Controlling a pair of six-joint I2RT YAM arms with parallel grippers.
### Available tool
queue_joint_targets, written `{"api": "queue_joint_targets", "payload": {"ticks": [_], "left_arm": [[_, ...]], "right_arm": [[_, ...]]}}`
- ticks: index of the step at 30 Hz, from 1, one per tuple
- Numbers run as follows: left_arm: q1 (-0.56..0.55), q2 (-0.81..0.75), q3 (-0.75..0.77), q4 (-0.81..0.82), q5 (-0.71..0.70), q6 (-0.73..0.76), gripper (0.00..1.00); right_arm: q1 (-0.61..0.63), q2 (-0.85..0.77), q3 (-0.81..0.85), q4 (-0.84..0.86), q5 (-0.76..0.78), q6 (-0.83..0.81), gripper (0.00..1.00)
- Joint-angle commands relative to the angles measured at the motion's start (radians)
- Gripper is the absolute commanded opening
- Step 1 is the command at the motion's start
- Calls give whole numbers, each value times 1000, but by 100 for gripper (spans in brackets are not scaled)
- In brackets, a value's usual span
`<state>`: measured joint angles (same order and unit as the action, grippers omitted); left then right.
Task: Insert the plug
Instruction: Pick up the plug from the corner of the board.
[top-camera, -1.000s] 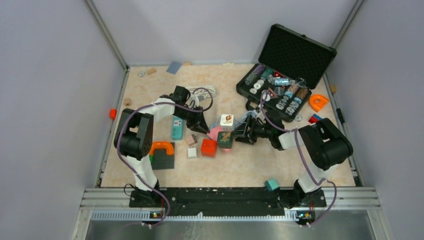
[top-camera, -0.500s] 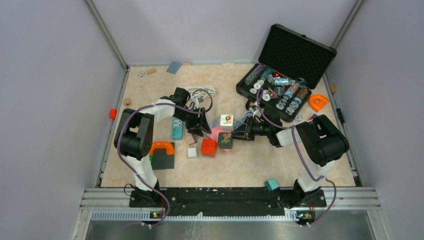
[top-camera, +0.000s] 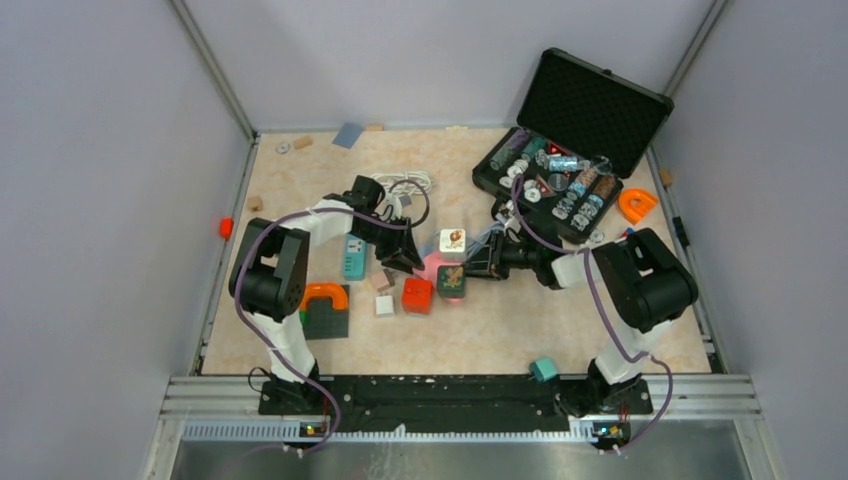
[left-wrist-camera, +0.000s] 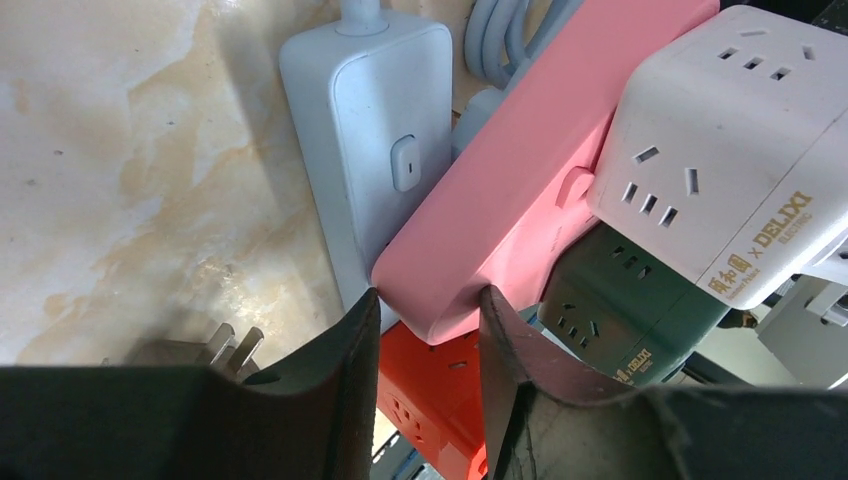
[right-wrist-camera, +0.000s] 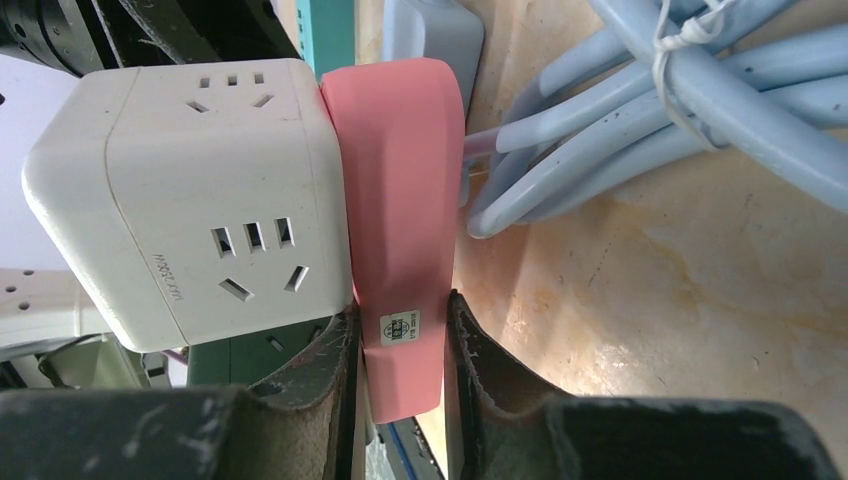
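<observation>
Clearly the weak spot is the shared hold on the pink power strip (right-wrist-camera: 400, 180): the right tool (right-wrist-camera: 400, 310) is clenched on one end of it, while the left tool (left-wrist-camera: 428, 300) straddles the opposite end with its fingers close against both faces, and I cannot tell whether that one is truly clamped or only resting there. Neither tool has the plug (left-wrist-camera: 228, 345), whose bare prongs show on the table (left-wrist-camera: 120, 150) just beside the strip's left-hand end, outside the left fingers. So one tool will probably have to let go to fetch it, and the strip, which looks tipped on edge, could then swing or drop onto the orange socket cube (left-wrist-camera: 430, 400) under that end. A white socket cube (right-wrist-camera: 190, 190) presses against the strip's side with a green socket cube (left-wrist-camera: 620, 300) beneath it; any twist between the two tools may topple them. A pale blue strip (left-wrist-camera: 370, 130) touches the pink strip's far side, and its bundled cable (right-wrist-camera: 680, 110) beside the strip could snag a finger
</observation>
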<state>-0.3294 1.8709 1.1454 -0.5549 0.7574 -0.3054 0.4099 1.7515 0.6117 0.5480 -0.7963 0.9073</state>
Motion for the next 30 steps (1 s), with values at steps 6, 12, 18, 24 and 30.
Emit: {"api": "queue_joint_targets", "payload": {"ticks": [6,12,18,24,30], "left_arm": [[-58,203,-70,-79,-428,31,23],[-58,221,-57,-84,-422,39,23],[-66,207,-24,-105,-440,66,25],[-77,220,5,-118,-440,67,25],[-82,208,17,-118,-413,69,28]], "right_arm": [[25,-52,42,-436,229,-132,37],[-10,-206,106,-705,305,-223,67],[-17,-351,131,-908,349,-307,76],[-52,-471,167,-1197,474,-289,75],[-57,-492,179,-1521,555,-233,76]]}}
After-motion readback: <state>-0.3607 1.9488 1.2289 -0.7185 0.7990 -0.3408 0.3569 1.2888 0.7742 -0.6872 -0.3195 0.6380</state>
